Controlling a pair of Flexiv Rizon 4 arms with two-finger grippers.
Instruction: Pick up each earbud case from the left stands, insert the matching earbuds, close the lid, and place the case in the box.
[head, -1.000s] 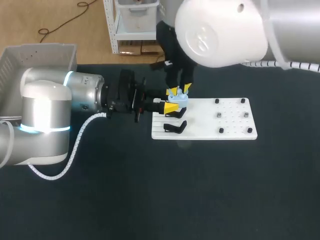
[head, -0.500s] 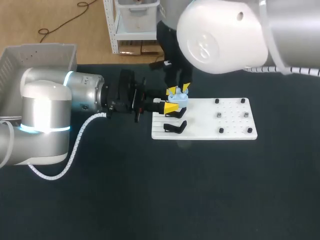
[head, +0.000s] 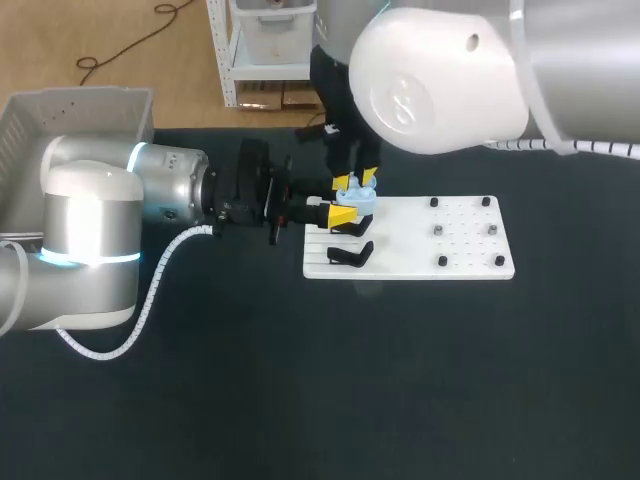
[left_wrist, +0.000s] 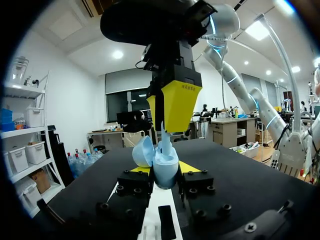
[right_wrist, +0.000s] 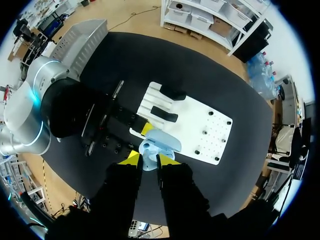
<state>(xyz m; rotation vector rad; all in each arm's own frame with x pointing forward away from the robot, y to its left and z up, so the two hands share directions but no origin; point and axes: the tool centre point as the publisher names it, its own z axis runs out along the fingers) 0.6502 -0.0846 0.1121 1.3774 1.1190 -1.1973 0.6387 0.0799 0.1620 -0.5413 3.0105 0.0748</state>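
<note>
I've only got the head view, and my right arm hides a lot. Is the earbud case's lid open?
Observer: Yes, the left wrist view shows the case with its lid swung open sideways.
Operator: Is anything holding it?
Observer: The left gripper is shut on the case's base, a yellow tip on each side.
Operator: And from above?
Observer: A slim pale-blue piece reaches from the right gripper to the open case.

One case (head: 357, 197), two stands (right_wrist: 164, 114), one board (head: 460, 245), one box (head: 60, 110)

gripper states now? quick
Left gripper: closed on case.
Right gripper: closed on earbud, over the case.
</note>
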